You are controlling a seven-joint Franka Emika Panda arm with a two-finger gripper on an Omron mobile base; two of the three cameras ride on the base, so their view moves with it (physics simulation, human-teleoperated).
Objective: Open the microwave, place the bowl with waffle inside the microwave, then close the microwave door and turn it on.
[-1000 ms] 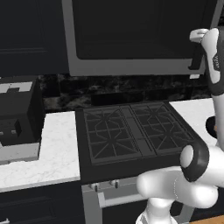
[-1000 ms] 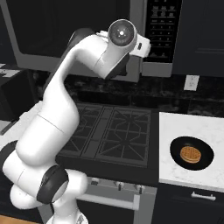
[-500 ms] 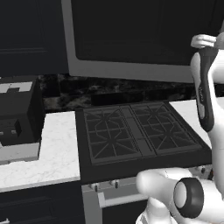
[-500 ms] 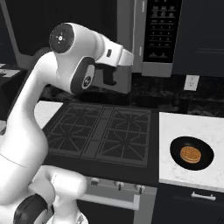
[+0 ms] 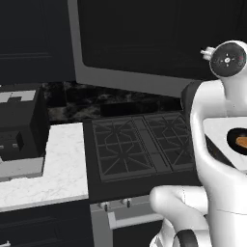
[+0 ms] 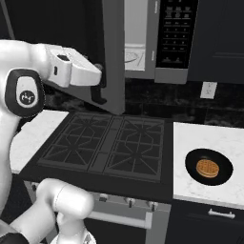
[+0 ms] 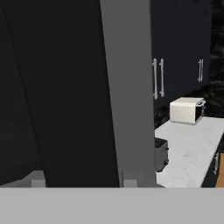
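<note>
The microwave hangs above the stove, its pale inside showing beside the dark button panel. The microwave door is swung partly out to the left; it spreads across the top of the left base view. My gripper sits at the door's outer edge, its jaws closed on the door there. In the hand view my gripper straddles the door's dark handle. The bowl with waffle rests on the right counter, also visible behind my arm.
A black stove top lies under the open door. A black boxy appliance stands on the left white counter. A wall outlet is above the right counter. A white toaster sits on a far counter.
The door has swung partly open. My arm and gripper moved left and toward the base with it, and the jaws narrowed.
</note>
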